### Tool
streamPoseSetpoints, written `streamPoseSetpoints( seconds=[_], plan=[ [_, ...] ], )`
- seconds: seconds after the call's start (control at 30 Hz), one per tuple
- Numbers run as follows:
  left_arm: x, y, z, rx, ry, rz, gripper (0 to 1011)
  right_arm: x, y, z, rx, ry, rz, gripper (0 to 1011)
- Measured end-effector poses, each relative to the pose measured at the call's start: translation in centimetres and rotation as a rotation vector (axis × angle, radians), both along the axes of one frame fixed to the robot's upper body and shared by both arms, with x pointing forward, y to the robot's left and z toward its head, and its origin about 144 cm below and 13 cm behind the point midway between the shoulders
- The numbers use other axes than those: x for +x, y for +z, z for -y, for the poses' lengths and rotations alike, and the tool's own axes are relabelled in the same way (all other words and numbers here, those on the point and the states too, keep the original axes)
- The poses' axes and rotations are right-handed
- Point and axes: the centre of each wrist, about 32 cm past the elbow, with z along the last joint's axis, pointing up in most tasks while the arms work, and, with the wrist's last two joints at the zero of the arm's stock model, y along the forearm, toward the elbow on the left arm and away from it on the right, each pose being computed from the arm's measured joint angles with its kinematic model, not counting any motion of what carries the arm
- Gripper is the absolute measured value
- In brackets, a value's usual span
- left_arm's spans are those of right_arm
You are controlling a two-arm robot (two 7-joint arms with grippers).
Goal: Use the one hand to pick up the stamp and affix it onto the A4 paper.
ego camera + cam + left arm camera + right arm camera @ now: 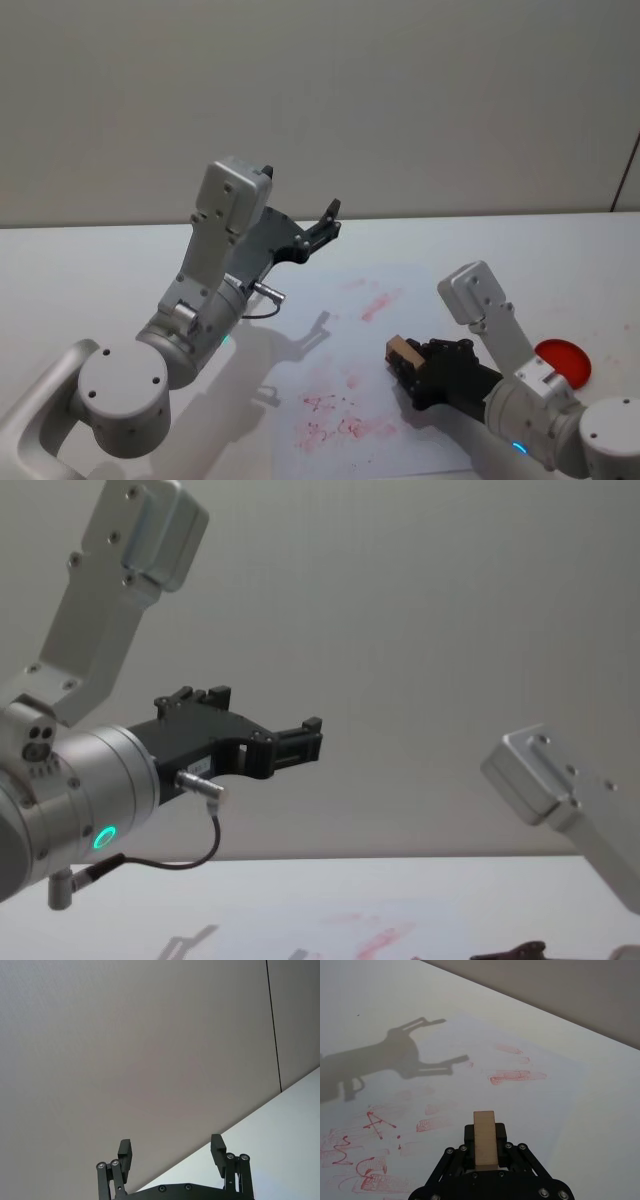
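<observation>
Clamping a small tan wooden stamp [485, 1139], the blocky black right gripper [405, 358] reaches over the right side of the red-smeared white A4 paper [345, 335]. Left of it, the black left gripper [171, 1147] gapes, empty.

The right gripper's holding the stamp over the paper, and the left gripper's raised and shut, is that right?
Not quite. The left gripper is raised but open, its fingers spread apart in the left wrist view. The right gripper does hold the stamp over the paper.
</observation>
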Motion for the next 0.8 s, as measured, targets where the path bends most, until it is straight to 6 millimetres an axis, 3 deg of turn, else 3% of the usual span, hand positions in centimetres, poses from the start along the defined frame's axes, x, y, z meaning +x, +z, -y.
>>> streamPoseSetpoints(
  seconds=[0.47,0.8],
  plan=[
    [0.0,0.0,0.0,0.000,0.000,0.000,1001,0.2,0.0,-0.8,0.019,-0.034,-0.006,217],
    [0.0,0.0,0.0,0.000,0.000,0.000,1001,0.3,3.4,0.2,0.132,-0.097,0.070,217]
  ],
)
